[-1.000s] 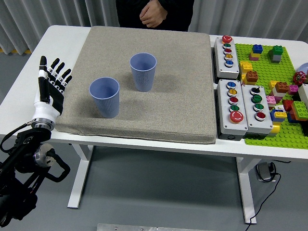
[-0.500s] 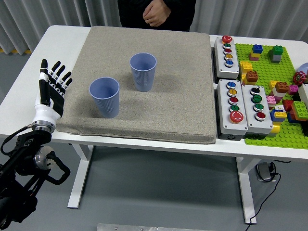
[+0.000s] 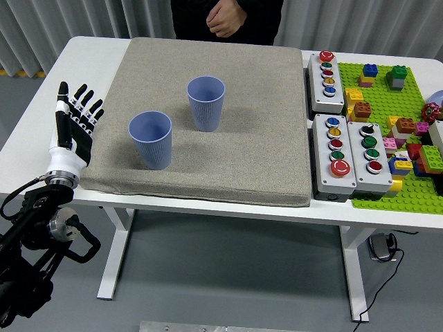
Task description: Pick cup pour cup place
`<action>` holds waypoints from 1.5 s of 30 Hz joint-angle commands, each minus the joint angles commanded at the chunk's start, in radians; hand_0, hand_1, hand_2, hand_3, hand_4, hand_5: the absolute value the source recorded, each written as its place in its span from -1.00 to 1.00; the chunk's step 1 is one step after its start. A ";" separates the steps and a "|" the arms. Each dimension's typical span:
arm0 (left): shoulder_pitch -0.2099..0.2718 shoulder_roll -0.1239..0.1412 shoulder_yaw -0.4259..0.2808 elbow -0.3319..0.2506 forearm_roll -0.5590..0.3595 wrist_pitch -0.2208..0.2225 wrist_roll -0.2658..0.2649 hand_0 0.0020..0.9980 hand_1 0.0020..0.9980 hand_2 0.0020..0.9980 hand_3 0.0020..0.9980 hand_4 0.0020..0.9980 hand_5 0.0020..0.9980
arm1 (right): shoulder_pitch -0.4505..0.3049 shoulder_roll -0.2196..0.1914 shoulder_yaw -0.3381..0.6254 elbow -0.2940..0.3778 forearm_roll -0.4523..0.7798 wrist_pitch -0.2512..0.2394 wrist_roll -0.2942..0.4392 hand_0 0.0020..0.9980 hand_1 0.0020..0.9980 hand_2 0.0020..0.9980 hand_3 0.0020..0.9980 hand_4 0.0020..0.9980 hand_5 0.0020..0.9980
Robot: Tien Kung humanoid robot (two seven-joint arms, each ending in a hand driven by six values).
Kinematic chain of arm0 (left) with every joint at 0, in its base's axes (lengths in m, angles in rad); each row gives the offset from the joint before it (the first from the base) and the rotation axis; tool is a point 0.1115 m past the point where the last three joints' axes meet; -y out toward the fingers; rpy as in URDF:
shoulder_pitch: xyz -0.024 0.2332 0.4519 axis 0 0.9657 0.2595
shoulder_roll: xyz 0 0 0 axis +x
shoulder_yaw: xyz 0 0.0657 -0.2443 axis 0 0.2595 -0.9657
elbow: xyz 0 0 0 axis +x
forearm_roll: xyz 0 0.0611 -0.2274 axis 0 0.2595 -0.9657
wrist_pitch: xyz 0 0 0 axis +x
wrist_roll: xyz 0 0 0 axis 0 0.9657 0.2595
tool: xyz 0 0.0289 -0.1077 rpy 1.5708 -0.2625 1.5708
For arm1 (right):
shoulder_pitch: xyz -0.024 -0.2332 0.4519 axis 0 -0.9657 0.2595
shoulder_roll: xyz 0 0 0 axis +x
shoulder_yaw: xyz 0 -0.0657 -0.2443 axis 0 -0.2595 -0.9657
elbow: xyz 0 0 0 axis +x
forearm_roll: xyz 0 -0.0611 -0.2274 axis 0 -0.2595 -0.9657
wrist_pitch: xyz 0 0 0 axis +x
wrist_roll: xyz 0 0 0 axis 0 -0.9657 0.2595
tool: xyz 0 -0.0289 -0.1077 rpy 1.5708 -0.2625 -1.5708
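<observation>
Blue near cup (image 3: 151,140) and far cup (image 3: 205,103) stand upright, apart, on the grey mat (image 3: 228,145) covering the tabletop (image 3: 90,52). Left hand (image 3: 75,124) (fingers spread, holding nothing) hovers beside the mat's left edge.

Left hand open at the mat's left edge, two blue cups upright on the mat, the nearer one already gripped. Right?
Not quite. The head view shows the left hand open at the grey mat's left edge, holding nothing; the nearer blue cup stands free, apart from the hand. The farther blue cup is upright too.
</observation>
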 joint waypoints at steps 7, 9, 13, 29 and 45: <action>-0.001 -0.001 -0.002 -0.001 0.001 -0.001 0.002 0.81 0.77 0.87 0.77 0.65 1.00 | 0.002 -0.001 0.002 0.000 0.000 0.000 0.000 0.41 0.31 0.21 0.20 -0.99 -0.26; -0.002 0.000 -0.003 -0.002 0.001 -0.001 0.002 0.81 0.77 0.87 0.77 0.65 1.00 | 0.003 -0.001 0.002 0.000 0.000 -0.001 0.000 0.41 0.31 0.21 0.20 -0.99 -0.26; -0.005 0.000 -0.002 -0.003 0.000 0.000 0.002 0.81 0.77 0.87 0.77 0.64 1.00 | 0.004 -0.001 0.003 0.000 -0.001 0.000 0.000 0.41 0.31 0.21 0.21 -0.99 -0.26; -0.005 0.003 -0.010 -0.017 0.003 0.010 0.008 0.81 0.77 0.88 0.78 0.63 1.00 | 0.007 0.000 0.014 -0.002 -0.011 -0.001 0.006 0.40 0.31 0.21 0.21 -0.99 -0.26; -0.002 -0.009 -0.003 -0.040 0.038 0.035 0.005 0.80 0.77 0.89 0.79 0.62 1.00 | 0.010 0.002 0.017 0.001 -0.011 -0.002 0.002 0.40 0.31 0.21 0.20 -0.98 -0.27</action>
